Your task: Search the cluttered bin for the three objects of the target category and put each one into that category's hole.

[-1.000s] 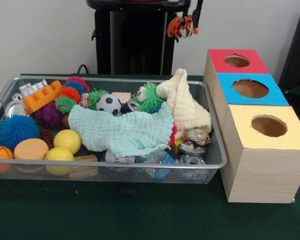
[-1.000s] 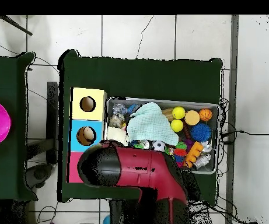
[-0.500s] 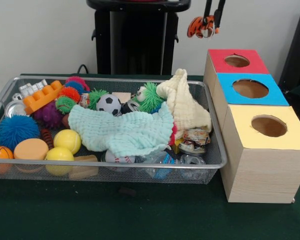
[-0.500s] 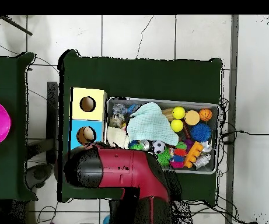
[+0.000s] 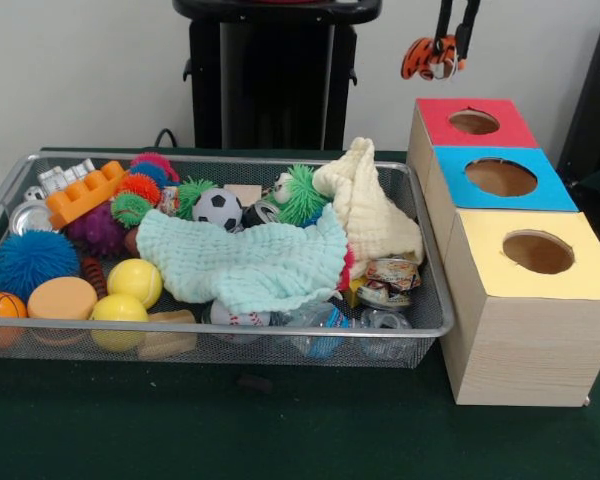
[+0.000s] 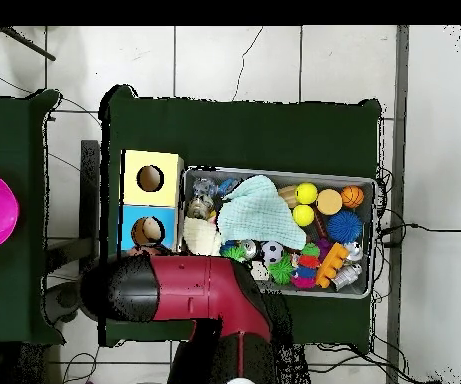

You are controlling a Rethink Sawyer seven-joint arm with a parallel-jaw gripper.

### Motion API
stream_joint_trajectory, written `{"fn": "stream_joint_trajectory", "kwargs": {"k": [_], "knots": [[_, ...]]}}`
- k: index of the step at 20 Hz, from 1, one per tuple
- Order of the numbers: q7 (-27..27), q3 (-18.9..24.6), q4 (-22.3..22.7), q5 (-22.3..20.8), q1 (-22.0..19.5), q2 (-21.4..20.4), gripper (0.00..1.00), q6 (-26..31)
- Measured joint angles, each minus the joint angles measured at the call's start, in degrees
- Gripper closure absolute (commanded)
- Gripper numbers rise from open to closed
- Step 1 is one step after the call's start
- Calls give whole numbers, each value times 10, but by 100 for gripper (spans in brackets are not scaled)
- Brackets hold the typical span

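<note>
The wire mesh bin (image 5: 230,329) holds balls, spiky toys, an orange block, cans and two cloths; it also shows in the overhead view (image 6: 375,205). My gripper (image 5: 453,42) hangs at the top of the front view, shut on an orange striped tiger plush (image 5: 427,58). It is in the air just above and behind the red-topped box (image 5: 435,117), a little left of its hole (image 5: 474,122). In the overhead view my arm (image 6: 179,290) hides the gripper, the plush and the red box.
A blue-topped box (image 5: 545,190) and a yellow-topped box (image 5: 480,250), each with a round hole, stand in a row in front of the red one, right of the bin. A mint cloth (image 5: 250,262) lies over the bin's middle and a cream cloth at its right end.
My gripper has carried the tiger plush to the right, from behind the bin's far right corner to above the red-topped box. The bin's contents have not moved.
</note>
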Motion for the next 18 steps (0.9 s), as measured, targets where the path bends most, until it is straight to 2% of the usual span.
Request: {"fn": "stream_joint_trajectory", "kwargs": {"k": [11, 18], "knots": [[0, -5, 0, 17, 30, 35, 100, -38], [0, -7, 2, 38, 47, 41, 100, -64]]}}
